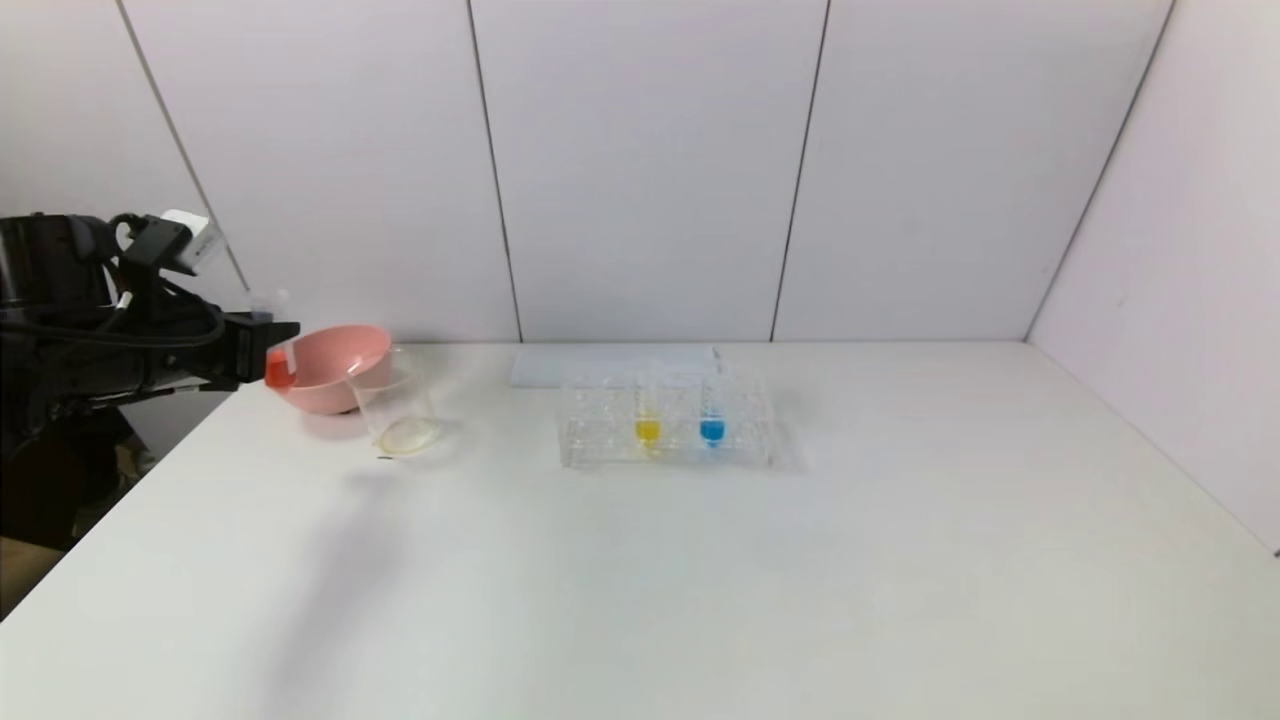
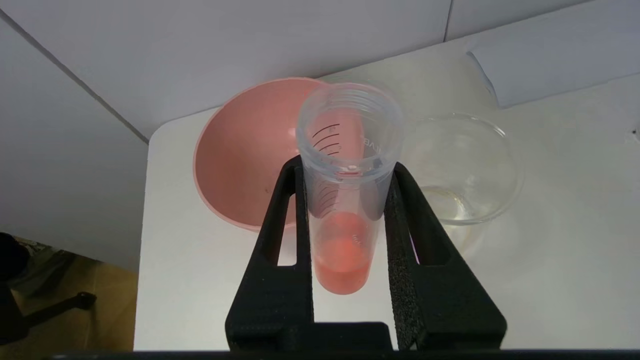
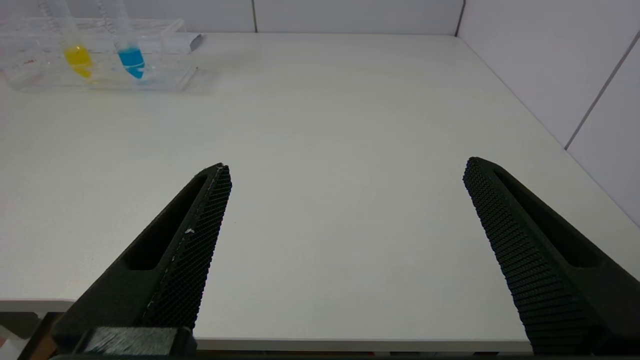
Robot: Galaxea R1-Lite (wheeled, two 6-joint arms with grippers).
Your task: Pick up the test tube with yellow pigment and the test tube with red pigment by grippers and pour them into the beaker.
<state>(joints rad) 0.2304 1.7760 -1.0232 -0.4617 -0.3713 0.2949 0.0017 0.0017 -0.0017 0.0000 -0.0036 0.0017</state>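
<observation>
The left gripper (image 1: 283, 345) hung above the table's far left corner, just left of the pink bowl (image 1: 335, 365), with its black fingers (image 2: 285, 220) clamped on either side of the test tube with red pigment (image 2: 345, 200). The tube stood roughly upright in that grasp, its open threaded mouth uppermost and a small pool of red-orange liquid settled in its rounded bottom. In the left wrist view the bowl and the beaker (image 2: 462, 170) lay beyond the tube, side by side on the white table (image 1: 700, 560), the beaker showing only a thin film of clear or faintly yellowish liquid at its base. In the head view the beaker (image 1: 395, 405) stood just in front of and to the right of the bowl, touching or nearly touching it; which, could not be told.

Well to the right, near the middle of the table, the clear tube rack (image 1: 665, 425) held the test tube with yellow pigment (image 1: 648, 420) and, just beside it on the right, a like tube with blue liquid (image 1: 712, 420). A flat pale sheet (image 1: 610, 362) lay behind the rack.

The right gripper (image 3: 345, 210) hovered low over the near right part of the table, its jaws spread wide and holding nothing, well apart from the rack
</observation>
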